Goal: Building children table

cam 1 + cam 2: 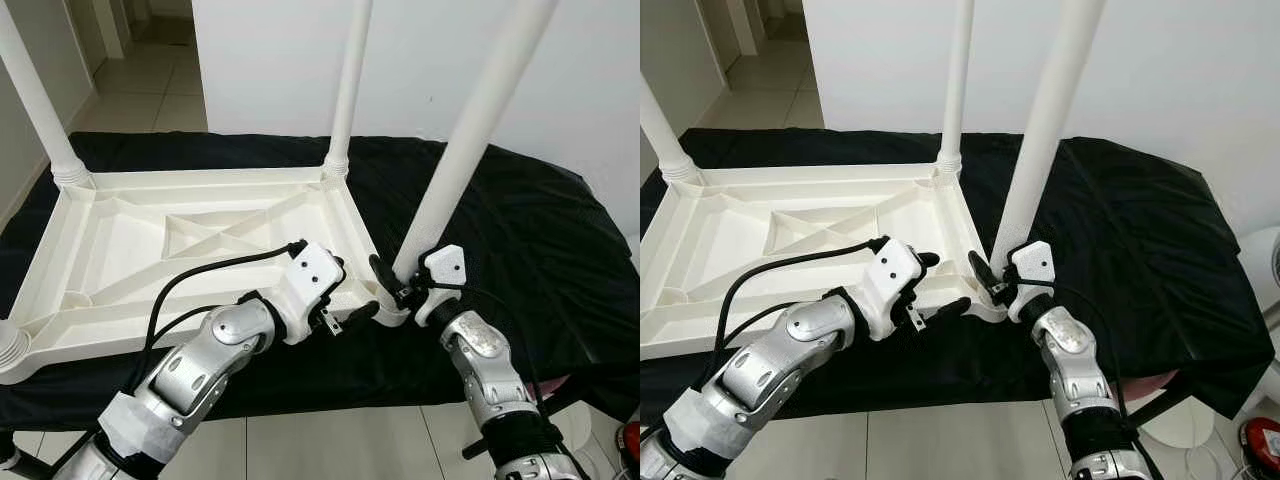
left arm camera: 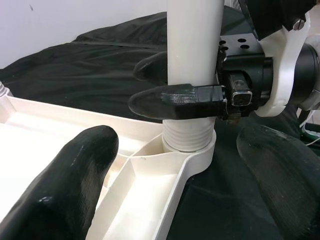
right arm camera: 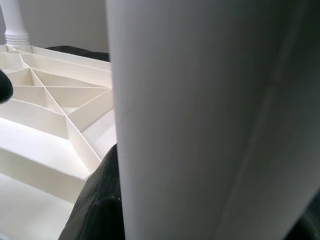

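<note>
The tabletop [image 1: 150,250] lay upside down on a black cloth [image 1: 540,240], ribs up, with legs already standing in its far corners and another at the near left. The fourth leg [image 1: 470,140] stood in the near right corner socket [image 2: 192,155], leaning slightly, its threaded collar just above the socket rim.

The right gripper [image 1: 400,285] was clenched on that leg low down, just over the threads — one finger [image 2: 175,100] wrapped across the front of the tube in the left wrist view. The left gripper [image 1: 345,295] hovered beside the same corner with its fingers spread, one over the tabletop's edge and one out over the cloth, grasping nothing.

Everything looked like hollow moulded plastic: light, stiff and smooth, so probably slippery under hard pads. A long leg held near its foot would likely wobble at the top, and the threads could cross if it went in tilted. The low hold suited twisting — the ribbed rim by the socket seemed the best place for the free gripper to brace the light top against turning.
</note>
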`<state>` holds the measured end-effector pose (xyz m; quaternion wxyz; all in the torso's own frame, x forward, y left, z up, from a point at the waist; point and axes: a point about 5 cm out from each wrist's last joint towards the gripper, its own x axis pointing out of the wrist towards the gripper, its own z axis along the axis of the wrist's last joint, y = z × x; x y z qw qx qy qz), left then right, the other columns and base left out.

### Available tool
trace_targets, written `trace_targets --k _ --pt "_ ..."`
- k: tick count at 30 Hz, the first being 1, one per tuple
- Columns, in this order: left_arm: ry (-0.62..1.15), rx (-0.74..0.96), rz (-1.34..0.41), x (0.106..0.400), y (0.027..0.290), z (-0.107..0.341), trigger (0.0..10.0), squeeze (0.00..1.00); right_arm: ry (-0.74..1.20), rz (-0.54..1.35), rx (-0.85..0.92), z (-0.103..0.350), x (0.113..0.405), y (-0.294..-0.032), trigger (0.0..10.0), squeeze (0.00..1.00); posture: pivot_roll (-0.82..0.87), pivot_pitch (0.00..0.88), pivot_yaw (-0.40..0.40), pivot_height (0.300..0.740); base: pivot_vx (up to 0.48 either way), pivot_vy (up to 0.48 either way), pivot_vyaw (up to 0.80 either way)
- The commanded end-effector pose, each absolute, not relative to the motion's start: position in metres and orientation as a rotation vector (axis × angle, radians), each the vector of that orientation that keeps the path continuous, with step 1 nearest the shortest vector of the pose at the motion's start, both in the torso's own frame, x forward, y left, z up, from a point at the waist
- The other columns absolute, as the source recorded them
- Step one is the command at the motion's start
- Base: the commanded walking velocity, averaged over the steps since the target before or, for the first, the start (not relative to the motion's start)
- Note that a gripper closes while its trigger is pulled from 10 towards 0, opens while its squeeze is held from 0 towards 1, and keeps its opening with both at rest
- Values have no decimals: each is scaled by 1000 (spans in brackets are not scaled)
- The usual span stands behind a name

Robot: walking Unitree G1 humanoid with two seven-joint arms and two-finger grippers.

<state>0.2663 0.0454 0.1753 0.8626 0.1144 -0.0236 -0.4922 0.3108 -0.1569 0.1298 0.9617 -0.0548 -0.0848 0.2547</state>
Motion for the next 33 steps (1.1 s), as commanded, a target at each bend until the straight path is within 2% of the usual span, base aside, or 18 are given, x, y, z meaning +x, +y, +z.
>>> trace_targets --k 1,33 --pt "-57 229 -1033 265 44 179 10000 0 -75 512 -97 109 305 -163 10000 0 9 0 -61 740 0 0 0" --pt "-87 225 -1031 265 45 188 10000 0 124 427 -10 85 322 -164 10000 0 25 0 -73 740 0 0 0"
